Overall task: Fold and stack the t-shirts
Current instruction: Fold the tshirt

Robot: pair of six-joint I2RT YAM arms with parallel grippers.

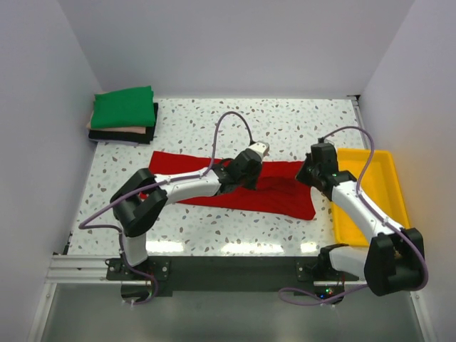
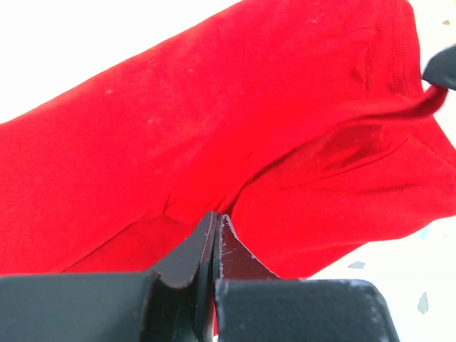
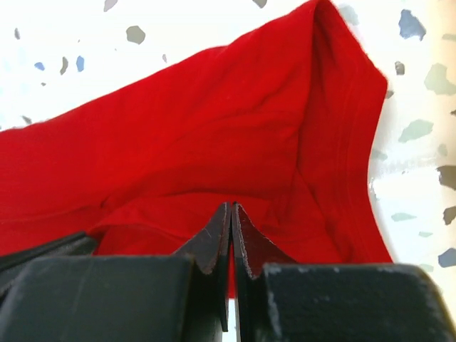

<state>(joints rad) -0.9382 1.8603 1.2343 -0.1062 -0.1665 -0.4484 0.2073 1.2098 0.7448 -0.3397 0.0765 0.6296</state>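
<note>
The red t-shirt (image 1: 283,197) lies spread across the middle of the table, partly folded lengthwise. My left gripper (image 1: 247,168) is over its middle, shut and pinching a fold of the red cloth (image 2: 214,107); the jaws meet in the left wrist view (image 2: 216,216). My right gripper (image 1: 311,171) is at the shirt's right end, shut on the cloth (image 3: 214,128), with the jaws pressed together (image 3: 232,206). A stack of folded shirts sits at the far left corner: green (image 1: 124,107) on top, pale pink (image 1: 117,130) under it, black (image 1: 121,137) below.
A yellow plastic tray (image 1: 382,187) stands on the right side of the table, under my right arm. White walls close the table at the back and both sides. The left arm's cable arcs above the shirt.
</note>
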